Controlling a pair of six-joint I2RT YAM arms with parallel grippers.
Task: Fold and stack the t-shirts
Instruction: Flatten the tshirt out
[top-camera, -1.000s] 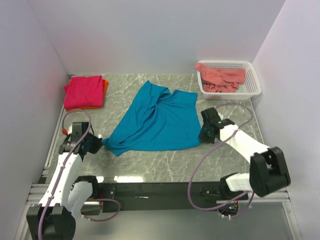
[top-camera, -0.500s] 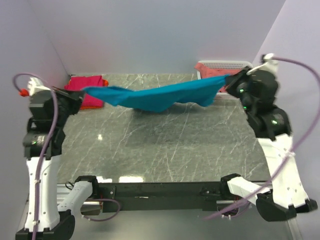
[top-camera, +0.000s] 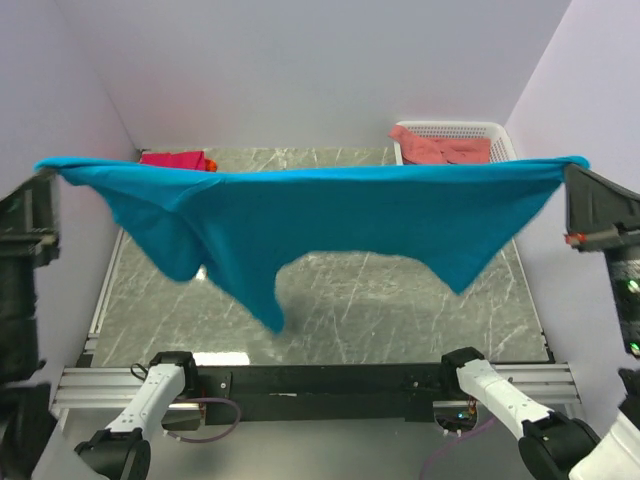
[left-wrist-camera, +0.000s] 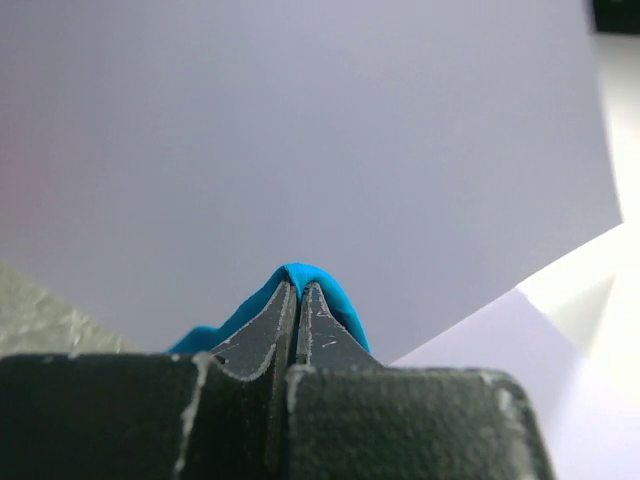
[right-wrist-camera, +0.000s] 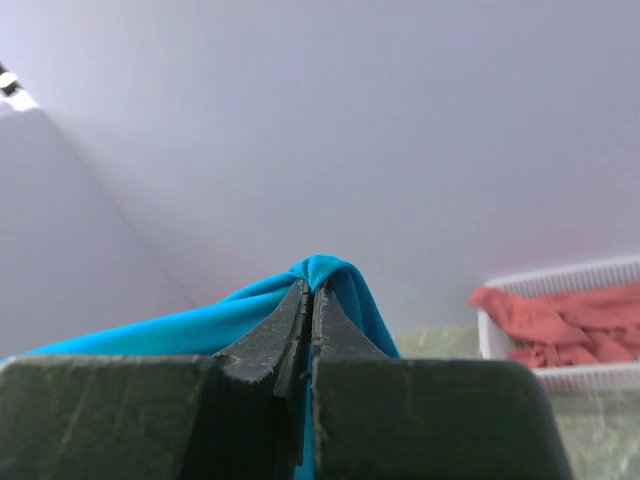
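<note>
The teal-blue t-shirt hangs stretched wide across the top view, high above the table, its lower edge dangling at the middle left. My left gripper is shut on its left corner, and teal cloth wraps over the fingertips of that gripper in the left wrist view. My right gripper is shut on the right corner; in the right wrist view teal cloth folds over that gripper. A magenta-pink t-shirt lies at the back left, mostly hidden. A salmon-pink t-shirt lies in the basket.
A white mesh basket stands at the back right, also seen as a white basket in the right wrist view. The grey marble table lies below the hanging shirt. Pale walls close in the left, back and right sides.
Both arms have risen and swung toward the camera and apart. The teal-blue shirt went from lying on the table to hanging stretched in the air between them.
</note>
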